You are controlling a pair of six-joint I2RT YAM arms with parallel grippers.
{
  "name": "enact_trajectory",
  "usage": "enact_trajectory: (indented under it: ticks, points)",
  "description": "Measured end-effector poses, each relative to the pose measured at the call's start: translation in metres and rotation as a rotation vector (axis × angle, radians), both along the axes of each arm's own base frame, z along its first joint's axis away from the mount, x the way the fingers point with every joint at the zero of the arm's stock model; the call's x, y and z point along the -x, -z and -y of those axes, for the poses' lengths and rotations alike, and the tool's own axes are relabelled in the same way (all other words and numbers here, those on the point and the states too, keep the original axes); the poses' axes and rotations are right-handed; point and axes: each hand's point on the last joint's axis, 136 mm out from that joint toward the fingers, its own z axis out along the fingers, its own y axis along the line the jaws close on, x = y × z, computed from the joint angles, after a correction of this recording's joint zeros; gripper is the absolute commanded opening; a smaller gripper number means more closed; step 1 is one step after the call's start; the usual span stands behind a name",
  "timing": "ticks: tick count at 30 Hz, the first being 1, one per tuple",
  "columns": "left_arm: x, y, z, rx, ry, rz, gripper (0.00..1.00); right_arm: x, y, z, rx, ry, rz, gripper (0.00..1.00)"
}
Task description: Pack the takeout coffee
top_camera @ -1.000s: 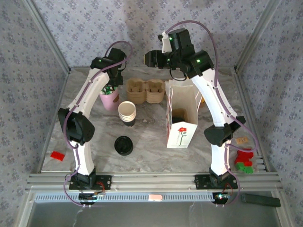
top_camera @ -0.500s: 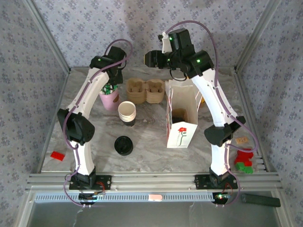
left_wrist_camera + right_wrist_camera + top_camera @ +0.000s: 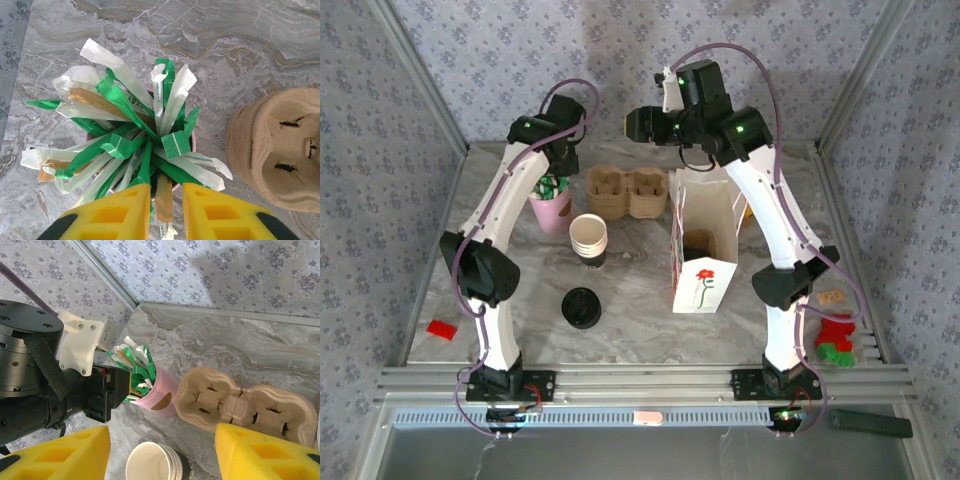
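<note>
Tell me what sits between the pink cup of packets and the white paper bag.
One brown pulp cup carrier with two joined wells, on the table, seen from the top camera.

Coffee: the takeout coffee (image 3: 698, 245) showed me just its round black lid, a dark disc seen from above.
Cup body: it was hidden by the walls around it, so I could not tell its colour.
Pose: it seemed to stand upright, lid uppermost and closed.
Place: it sat low inside the open white paper bag (image 3: 705, 285), which had a red flower on its near face.
Bag's spot: it stood upright on the bench (image 3: 640, 290), right of centre.
</note>
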Motion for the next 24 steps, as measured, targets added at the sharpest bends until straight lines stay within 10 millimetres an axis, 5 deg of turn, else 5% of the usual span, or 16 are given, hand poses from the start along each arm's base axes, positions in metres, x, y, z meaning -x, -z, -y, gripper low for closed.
enact_trajectory:
  ticks: [24]
  points:
    - [-0.005, 0.019, 0.004, 0.001, -0.007, -0.038, 0.22, 0.009, 0.003, 0.005, 0.016, -0.002, -0.02, 0.6]
